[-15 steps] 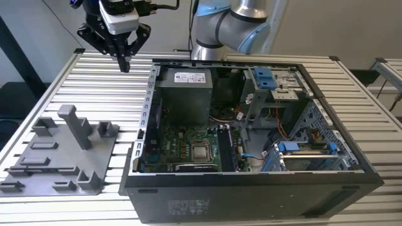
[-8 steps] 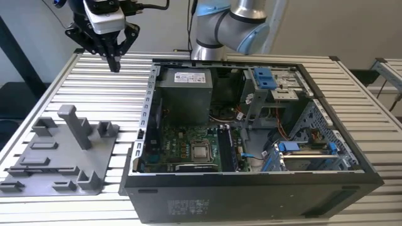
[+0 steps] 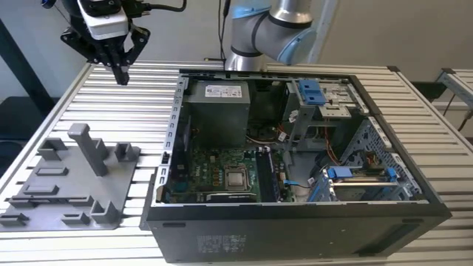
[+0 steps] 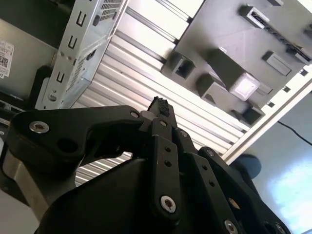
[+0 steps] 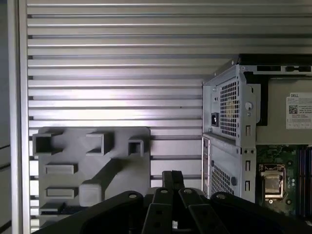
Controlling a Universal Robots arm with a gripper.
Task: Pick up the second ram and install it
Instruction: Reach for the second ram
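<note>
The gripper (image 3: 121, 76) hangs above the counter (image 3: 81, 102), fingers pinched together with nothing between them, behind the grey tray (image 3: 70, 194). I cannot pick out the second ram inside the open computer case (image 3: 296, 230).

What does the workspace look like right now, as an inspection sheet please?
Surface: slatted metal table.
Job's things: open computer case; memory slots beside the processor, contents unclear.
Ram holder: grey fixture tray with tall grey post, at the exterior view's left.
Grippers: hand shut, nothing seen held, above the table near the tray.
Cables: black leads at the wrist; coloured wires inside the case.
Surroundings: another slatted table at the exterior view's right.
</note>
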